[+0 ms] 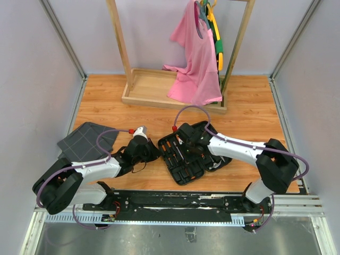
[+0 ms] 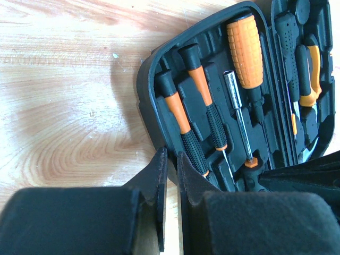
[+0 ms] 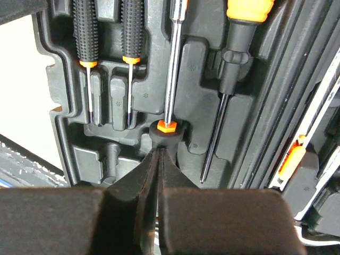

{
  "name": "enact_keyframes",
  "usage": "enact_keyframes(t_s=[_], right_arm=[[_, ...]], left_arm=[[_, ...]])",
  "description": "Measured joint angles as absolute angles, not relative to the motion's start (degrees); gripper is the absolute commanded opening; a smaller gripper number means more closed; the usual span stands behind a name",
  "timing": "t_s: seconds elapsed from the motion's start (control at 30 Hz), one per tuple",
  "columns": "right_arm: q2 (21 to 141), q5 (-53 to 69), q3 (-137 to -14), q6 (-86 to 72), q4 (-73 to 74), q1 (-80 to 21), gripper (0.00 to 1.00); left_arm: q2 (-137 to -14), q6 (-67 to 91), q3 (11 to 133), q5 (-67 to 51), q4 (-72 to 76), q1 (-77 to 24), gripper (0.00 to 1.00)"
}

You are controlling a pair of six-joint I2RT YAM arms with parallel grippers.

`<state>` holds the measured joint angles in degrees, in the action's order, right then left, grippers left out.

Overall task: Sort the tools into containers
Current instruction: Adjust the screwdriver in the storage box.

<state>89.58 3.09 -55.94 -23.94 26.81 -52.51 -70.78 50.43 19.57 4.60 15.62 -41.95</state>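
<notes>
The black tool case [image 1: 194, 169] lies open between my two arms. In the left wrist view two small orange-and-black screwdrivers [image 2: 183, 119], a steel-shafted driver [image 2: 239, 114] and a large orange-handled screwdriver [image 2: 246, 50] sit in its moulded slots, with orange-handled pliers [image 2: 311, 74] in the other half. My left gripper [image 2: 170, 156] is pinched on the case's left rim. My right gripper [image 3: 159, 151] is shut with nothing in it. Its tips rest against the black collar [image 3: 167, 135] under the steel driver's orange hex end.
A dark grey grid-patterned fabric [image 1: 87, 139] lies at the left of the wooden table. A wooden clothes rack base [image 1: 154, 87] with a pink shirt [image 1: 196, 64] stands at the back. The arms' mounting rail [image 1: 175, 202] runs along the near edge.
</notes>
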Motion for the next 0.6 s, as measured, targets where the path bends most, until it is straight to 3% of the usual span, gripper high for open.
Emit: enact_keyframes(t_s=[0.6], right_arm=[[95.04,-2.15,-59.92,-23.97,31.18,-55.70,0.01]], left_arm=[[-70.81,50.43,19.57,4.62,15.62,-41.95,0.01]])
